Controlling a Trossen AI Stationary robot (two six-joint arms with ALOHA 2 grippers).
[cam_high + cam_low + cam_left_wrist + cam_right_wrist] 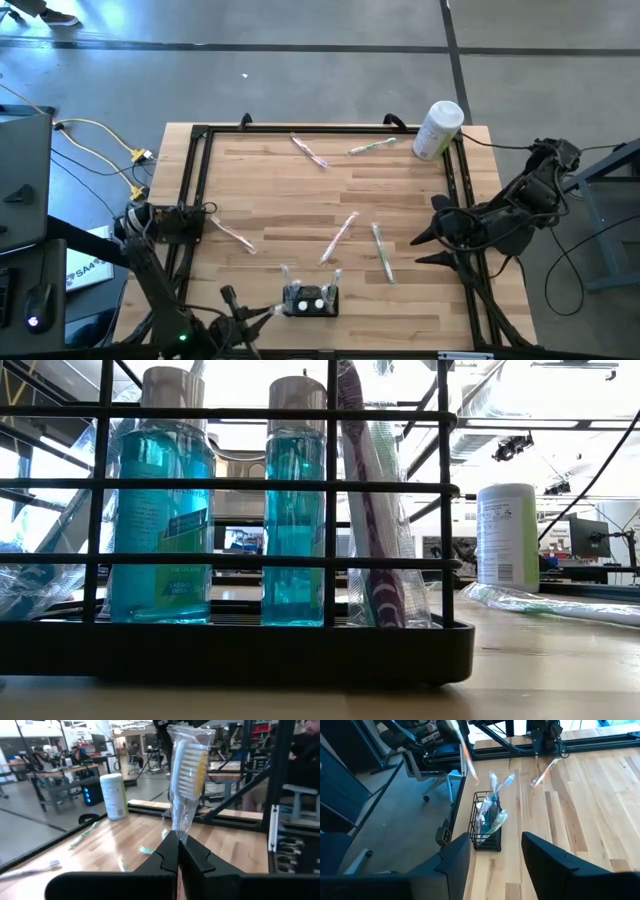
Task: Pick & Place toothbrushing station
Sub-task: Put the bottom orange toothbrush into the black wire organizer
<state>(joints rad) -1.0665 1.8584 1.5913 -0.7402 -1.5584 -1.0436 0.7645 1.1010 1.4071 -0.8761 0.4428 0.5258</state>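
**One wrapped brush in the grip, a crowded rack at the table's edge**

The left gripper is clamped on the neck of a wrapped toothbrush, which hangs handle-down from the fingers with its yellow bristles uppermost. In the high view this gripper sits at the near edge of the table, just beside the toothbrushing station. The right gripper waits at the right edge, its fingers spread and empty.

The likeliest trouble is the grip itself. Only the wrapped neck is pinched, so the brush could swing or slip while it is carried over the rack. The station already holds two blue bottles and wrapped brushes, so free gaps look few. The crinkled film could catch on a wire bar. A sideways nudge might push the light rack along or off the near edge, which is close.

The station stands upright on its base with its open top facing up. Its long axis runs along the near edge, left to right, and one broad side faces the low camera. Loose brushes lie about mid-table, and a white canister stands at the far right corner.
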